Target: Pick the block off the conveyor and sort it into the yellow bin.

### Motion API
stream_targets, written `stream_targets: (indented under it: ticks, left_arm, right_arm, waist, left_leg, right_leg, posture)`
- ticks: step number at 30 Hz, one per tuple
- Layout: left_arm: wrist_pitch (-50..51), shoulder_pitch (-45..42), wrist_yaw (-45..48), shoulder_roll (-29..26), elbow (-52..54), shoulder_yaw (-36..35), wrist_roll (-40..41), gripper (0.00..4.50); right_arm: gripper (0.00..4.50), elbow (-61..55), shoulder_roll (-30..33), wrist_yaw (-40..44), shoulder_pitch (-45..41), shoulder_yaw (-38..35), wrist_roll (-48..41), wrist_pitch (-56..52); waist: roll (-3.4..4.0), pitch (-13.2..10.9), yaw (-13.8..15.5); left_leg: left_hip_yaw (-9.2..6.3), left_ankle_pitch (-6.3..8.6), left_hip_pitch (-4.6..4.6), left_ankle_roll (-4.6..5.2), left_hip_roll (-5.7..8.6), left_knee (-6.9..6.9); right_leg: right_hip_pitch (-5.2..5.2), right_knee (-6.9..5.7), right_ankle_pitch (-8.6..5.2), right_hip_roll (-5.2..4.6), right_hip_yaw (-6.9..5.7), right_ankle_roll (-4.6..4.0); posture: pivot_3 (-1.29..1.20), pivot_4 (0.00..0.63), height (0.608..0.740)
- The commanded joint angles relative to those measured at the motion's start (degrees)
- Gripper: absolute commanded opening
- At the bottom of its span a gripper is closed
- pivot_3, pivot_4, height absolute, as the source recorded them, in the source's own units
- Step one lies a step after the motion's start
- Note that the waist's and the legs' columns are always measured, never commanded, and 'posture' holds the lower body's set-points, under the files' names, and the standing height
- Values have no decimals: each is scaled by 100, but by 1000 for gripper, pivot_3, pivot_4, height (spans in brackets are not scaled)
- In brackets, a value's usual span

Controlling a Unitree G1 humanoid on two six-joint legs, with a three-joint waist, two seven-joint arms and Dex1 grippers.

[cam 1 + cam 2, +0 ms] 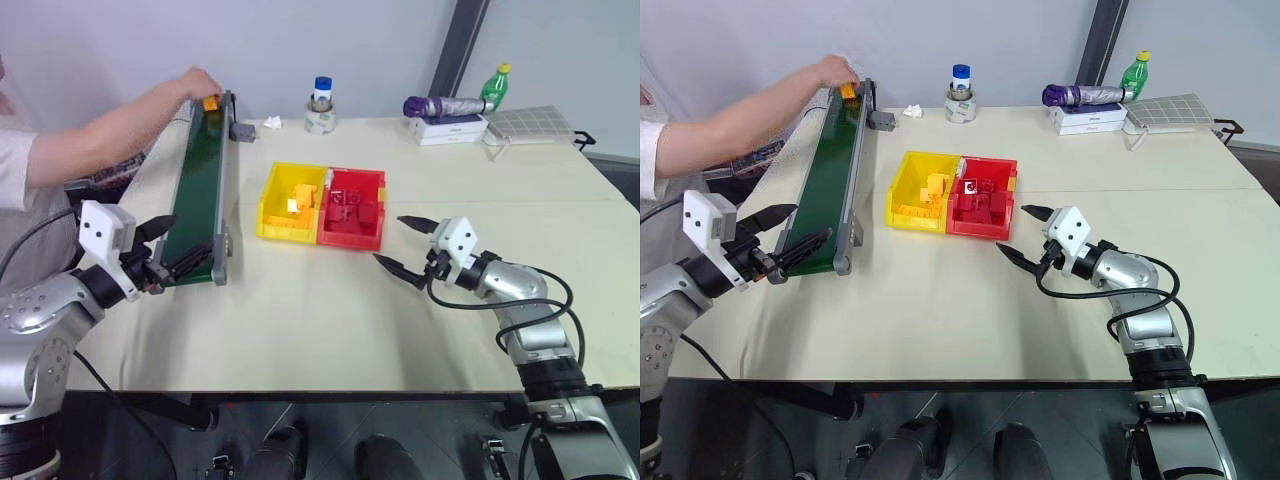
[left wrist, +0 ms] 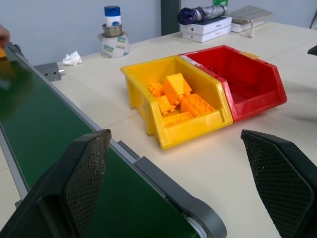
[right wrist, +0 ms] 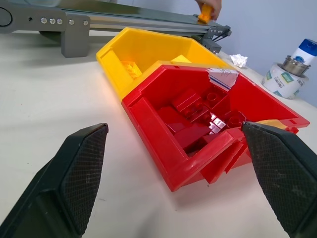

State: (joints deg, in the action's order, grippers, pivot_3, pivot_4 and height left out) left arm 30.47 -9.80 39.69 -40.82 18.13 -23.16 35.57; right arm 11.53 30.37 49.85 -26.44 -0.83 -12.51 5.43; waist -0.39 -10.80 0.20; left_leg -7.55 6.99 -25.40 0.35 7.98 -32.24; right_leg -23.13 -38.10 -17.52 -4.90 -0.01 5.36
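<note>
Waiting at the near end of the conveyor [image 1: 200, 190], my left gripper [image 1: 172, 247] stood wide and empty, because a person's hand [image 1: 196, 84] was setting the orange block [image 1: 211, 102] on the far end. My right gripper [image 1: 408, 246], also spread, hovered beside the yellow bin [image 1: 272, 208] and red bin [image 1: 374, 210].

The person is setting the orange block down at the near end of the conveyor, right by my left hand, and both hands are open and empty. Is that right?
Not quite. The person's hand is placing the block at the far end of the conveyor, by the motor box, not by the left hand. The left eye view shows this. The rest holds: the left hand and the right hand are open and empty.
</note>
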Motion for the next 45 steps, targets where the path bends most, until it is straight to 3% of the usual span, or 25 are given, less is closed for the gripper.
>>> stream_targets:
  ticks: [1,25,32,39,45]
  left_arm:
    - [-126,-96,-5,-20,58,-2,-18,4437]
    - [-136,203,-446,218,497,-80,0,4437]
    - [-306,379,-1295,673,942,-110,-325,4437]
    - [-319,757,-1490,814,1227,-129,-268,4437]
    - [-562,1138,-2148,1593,1682,58,-513,4437]
  right_arm:
    - [4500,-73,49,-26,-109,-116,-31,87]
    - [4500,42,1,6,-204,-81,-11,152]
    - [4500,86,1,13,-233,-83,-18,175]
    - [4500,68,-7,43,-202,-57,-25,155]
    - [4500,57,2,39,-213,-83,-41,122]
  waist:
    - [0,0,0]
    - [0,0,2]
    - [-1,1,4]
    - [-1,1,6]
    - [-2,1,25]
  left_leg:
    - [0,0,0,0,0,0]
    - [0,0,1,0,0,-1]
    - [2,0,1,0,0,-2]
    - [2,0,3,0,0,-2]
    - [5,0,3,1,0,-7]
  right_leg:
    - [0,0,0,0,0,0]
    - [3,0,0,0,0,0]
    - [13,0,1,-1,0,1]
    - [26,0,0,1,0,-1]
    - [34,6,0,-3,0,-1]
  posture:
    - [0,150,740]
    - [0,150,740]
    - [0,150,740]
    - [0,150,740]
    - [0,150,740]
